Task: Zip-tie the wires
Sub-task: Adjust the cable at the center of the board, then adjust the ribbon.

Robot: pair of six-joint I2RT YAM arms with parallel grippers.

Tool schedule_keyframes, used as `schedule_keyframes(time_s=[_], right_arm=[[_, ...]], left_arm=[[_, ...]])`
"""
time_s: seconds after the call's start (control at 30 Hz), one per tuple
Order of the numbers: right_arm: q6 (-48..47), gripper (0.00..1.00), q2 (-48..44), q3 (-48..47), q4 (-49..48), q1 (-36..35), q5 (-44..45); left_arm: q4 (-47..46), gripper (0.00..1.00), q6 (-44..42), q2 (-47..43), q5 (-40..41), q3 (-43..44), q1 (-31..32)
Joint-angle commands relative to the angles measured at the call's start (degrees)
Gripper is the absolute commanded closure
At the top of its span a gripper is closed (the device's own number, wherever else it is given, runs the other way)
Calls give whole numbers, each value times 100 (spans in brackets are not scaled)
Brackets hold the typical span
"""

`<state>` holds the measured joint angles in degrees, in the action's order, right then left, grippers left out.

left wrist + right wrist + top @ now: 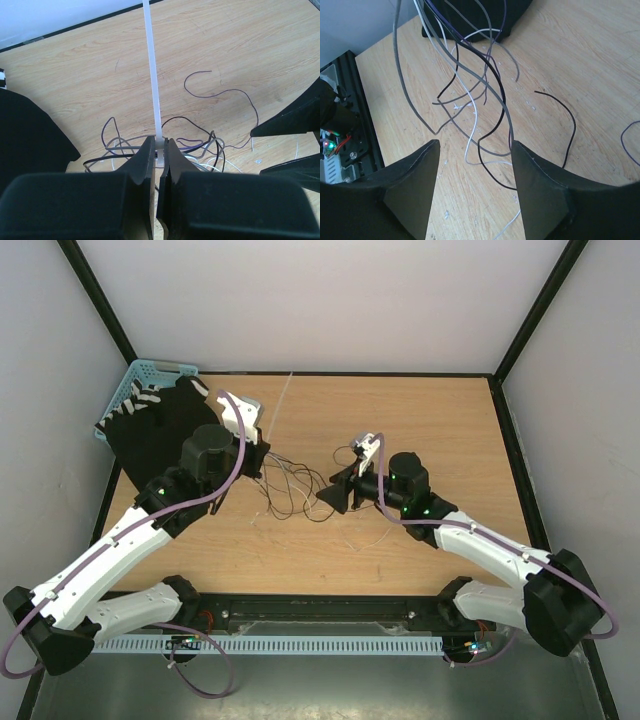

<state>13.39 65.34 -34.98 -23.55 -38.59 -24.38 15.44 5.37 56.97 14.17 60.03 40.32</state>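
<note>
The wires (296, 490) hang as a loose tangle of thin black, grey and white strands above the wooden table, between my two grippers. My left gripper (262, 455) is at their left edge, shut on one end of the zip tie (152, 75). The zip tie is a straight white strip that sticks out past the fingertips toward the back wall (281, 410). In the left wrist view the tangle (212, 141) hangs just beyond the shut left gripper (160, 143). My right gripper (332, 496) is open at the tangle's right edge. In the right wrist view strands (490, 70) run between and ahead of the open right gripper (475, 150), which holds nothing.
A black cloth with white stripes (158, 430) lies at the back left, partly over a blue basket (140, 375). The right gripper's black fingers (295, 117) show at the right edge of the left wrist view. The table's black front rail (345, 100) is at the left edge of the right wrist view.
</note>
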Motion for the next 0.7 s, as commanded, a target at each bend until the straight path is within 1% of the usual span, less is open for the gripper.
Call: schedule_keyframes(time_s=[0.0,0.1,0.17,0.27,0.43,0.57,0.67], right_arm=[[-72,30,-2,-175,-581,17,-119],[-57,24,-47,-276,-837,12,-53],[142,23,-27,-470,-909,10,5],[779,23,97,-884,-987,11,131],[1967,22,319,-1304,-1351,10,898],[2596,22,619,-1668,-1190,10,1317],[2811,21,871,-2007,-872,-12,1282]], left_arm=[[-35,100,-54,-92,57,105,-6],[-33,100,-19,-70,-25,99,-6],[-44,100,-10,-43,-87,100,-6],[-41,100,53,-9,-161,84,-2],[-91,100,244,7,-395,-26,3],[-175,100,376,7,-548,-136,2],[-304,100,469,-9,-769,-220,11]])
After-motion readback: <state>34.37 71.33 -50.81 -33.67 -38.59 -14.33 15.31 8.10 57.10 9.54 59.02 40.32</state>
